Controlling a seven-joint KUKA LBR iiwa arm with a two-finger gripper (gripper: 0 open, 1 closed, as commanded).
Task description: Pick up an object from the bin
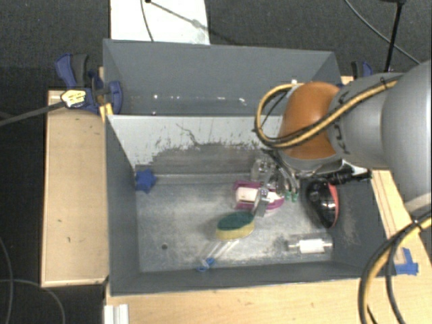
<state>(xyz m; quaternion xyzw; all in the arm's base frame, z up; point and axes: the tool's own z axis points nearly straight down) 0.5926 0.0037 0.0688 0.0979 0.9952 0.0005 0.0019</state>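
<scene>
We cannot tell how open our tool (264,196) is. It seems to press the purple-and-white plastic piece (247,195), and a slip could shove that piece onto the round yellow-green sponge (235,226) at seven o'clock.

floor (40,39): dark carpet | white sheet (162,12) lying on it

Blue block (144,179) at left, yellow-green sponge (235,226) centre, white tube (311,246) front right.

light: even, from above; glare: small glints on bin (223,73) back wall; shadows: soft beneath arm (391,127)
</scene>
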